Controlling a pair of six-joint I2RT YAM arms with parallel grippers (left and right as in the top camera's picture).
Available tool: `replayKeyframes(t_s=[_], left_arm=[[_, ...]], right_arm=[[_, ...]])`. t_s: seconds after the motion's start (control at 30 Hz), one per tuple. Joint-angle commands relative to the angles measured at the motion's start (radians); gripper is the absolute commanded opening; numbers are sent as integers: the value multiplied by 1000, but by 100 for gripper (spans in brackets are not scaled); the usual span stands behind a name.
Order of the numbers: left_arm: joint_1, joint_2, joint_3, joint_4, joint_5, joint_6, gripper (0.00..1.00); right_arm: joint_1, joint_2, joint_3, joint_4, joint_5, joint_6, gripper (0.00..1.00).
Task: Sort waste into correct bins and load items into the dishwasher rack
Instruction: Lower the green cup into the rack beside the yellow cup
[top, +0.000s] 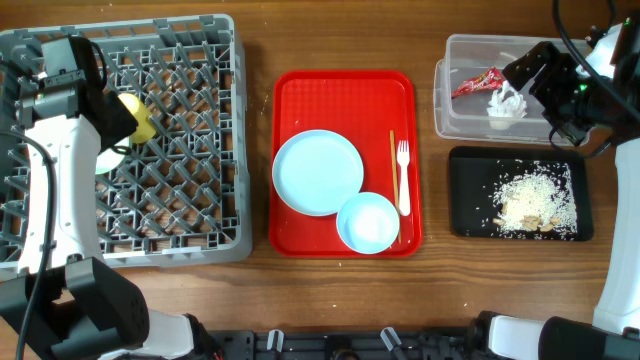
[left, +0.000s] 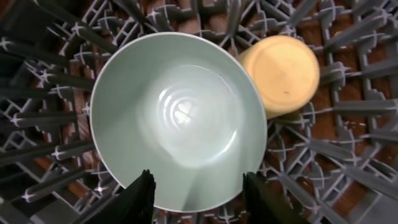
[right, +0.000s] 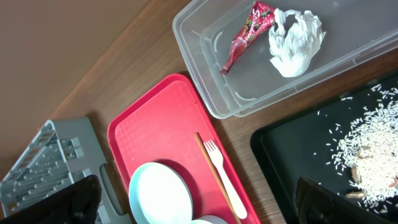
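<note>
Currently the pale green bowl (left: 179, 121) sits mouth-up among the pegs of the grey dishwasher rack (top: 190, 200). The small yellow cup (left: 283, 74) is just beside its rim in the same rack. The left end effector (left: 199, 200) hangs directly above the bowl. Its two fingers (left: 142, 198) are spread apart over the near rim, and whether they touch the rim cannot be told.

On the red tray (top: 300, 100) at the middle of the tabletop (top: 430, 300) lie the large white plate (top: 318, 172) and the small white bowl (top: 368, 222), whose rims meet. The white plastic fork (top: 403, 178) lies to their right, alongside a thin wooden stick (top: 394, 160).

Further right, the clear tub (right: 205, 81) holds the crumpled red wrapper (right: 249, 34) and the crumpled white napkin (right: 297, 40), which touch each other. Just below it in the overhead view, the black tray (top: 470, 170) carries the scattered rice scraps (top: 535, 200).

The right end effector (right: 196, 193) is over the tub's right side with its fingers wide apart, gripping nothing.
</note>
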Motion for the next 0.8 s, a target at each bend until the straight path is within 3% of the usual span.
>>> replayKeyframes(t_s=[0.0, 0.1, 0.23, 0.77], left_arm=[[-12, 46, -8, 3, -61, -2, 42], [-24, 77, -8, 20, -48, -2, 38], [-63, 82, -8, 37, -38, -2, 47], [-94, 130, -8, 18, -72, 21, 52]], right_arm=[[2, 4, -1, 0, 13, -13, 100], [2, 4, -1, 0, 13, -13, 100], [2, 4, -1, 0, 13, -13, 100], [2, 4, -1, 0, 13, -13, 100]])
